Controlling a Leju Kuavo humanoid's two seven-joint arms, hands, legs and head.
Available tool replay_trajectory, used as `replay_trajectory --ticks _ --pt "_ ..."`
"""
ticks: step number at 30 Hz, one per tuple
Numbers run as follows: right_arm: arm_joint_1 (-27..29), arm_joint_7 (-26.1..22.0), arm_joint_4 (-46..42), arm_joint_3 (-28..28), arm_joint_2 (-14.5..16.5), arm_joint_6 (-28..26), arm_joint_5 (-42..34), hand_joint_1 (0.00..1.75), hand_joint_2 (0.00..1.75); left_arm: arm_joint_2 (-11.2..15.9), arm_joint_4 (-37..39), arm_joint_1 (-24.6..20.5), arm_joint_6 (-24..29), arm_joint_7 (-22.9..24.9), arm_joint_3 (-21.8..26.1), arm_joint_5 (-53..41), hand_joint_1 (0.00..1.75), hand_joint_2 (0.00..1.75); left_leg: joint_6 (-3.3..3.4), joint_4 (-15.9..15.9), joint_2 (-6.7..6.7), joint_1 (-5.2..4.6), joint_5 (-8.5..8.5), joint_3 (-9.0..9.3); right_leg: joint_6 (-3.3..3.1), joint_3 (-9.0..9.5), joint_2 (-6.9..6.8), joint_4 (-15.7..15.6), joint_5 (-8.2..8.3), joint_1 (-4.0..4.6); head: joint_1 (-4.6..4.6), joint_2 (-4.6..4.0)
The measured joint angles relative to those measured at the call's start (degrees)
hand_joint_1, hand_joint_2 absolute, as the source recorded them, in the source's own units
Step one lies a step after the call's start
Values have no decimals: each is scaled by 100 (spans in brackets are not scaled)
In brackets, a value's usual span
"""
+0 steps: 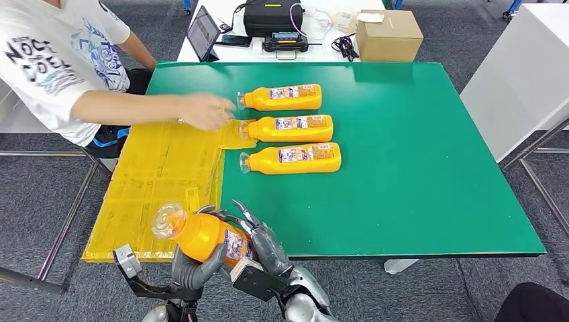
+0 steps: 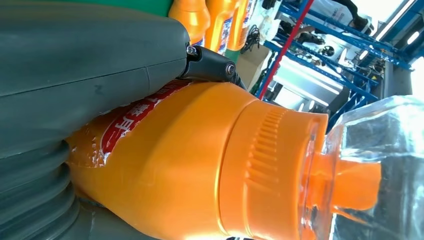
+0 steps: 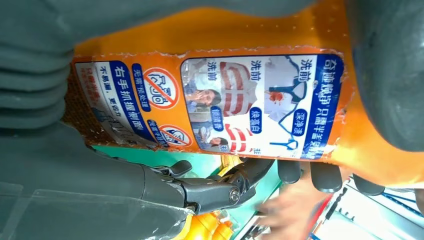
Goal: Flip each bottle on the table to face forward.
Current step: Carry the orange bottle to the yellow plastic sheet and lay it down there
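Observation:
An orange bottle (image 1: 201, 235) with a clear cap is held above the table's near left edge by my left hand. My left hand (image 1: 191, 267) grips it from below and my right hand (image 1: 258, 238) is open beside its body at the right. Up close, the left wrist view takes in the bottle's (image 2: 200, 170) ribbed collar and clear cap, and the right wrist view its printed label (image 3: 215, 102). Three more orange bottles lie on their sides in a row on the green table (image 1: 416, 168), caps to the left: far (image 1: 282, 98), middle (image 1: 288, 127), near (image 1: 295, 159).
A person sits at the left, one hand (image 1: 204, 111) reaching over the yellow mat (image 1: 161, 181) toward the far bottles' caps. Behind the green table stand a cardboard box (image 1: 389, 35), a tablet (image 1: 202, 31) and black devices (image 1: 272, 17). A white table (image 1: 523, 74) stands at the right.

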Motion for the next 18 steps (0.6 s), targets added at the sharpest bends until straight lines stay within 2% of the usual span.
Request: replay_trajectory --ticks 5,9,12,18 --pt "81 -131 -241 -55 -26 239 -304 0 0 -1 -41 -57 194 -75 8 -178 175 175 0 0 -3 0 1 -1 0 0 -1 0 0 0 -1 0" --pt "176 -175 -791 -123 -116 655 -661 0 0 4 -42 -262 699 -153 110 -548 175 175 1 0 -4 0 2 -3 0 0 -1 0 1 0 0 0" --pt "255 -236 -1221 -209 -196 877 -883 0 0 21 -16 -518 1368 -279 288 -1002 175 175 1 1 -5 0 3 -3 1 2 -1 0 2 0 0 0" --pt "426 -403 -1972 -457 -254 845 -1249 0 0 57 167 -1059 3248 -797 756 -2337 175 175 0 1 -4 0 4 -3 -1 1 -1 1 4 0 -1 0"
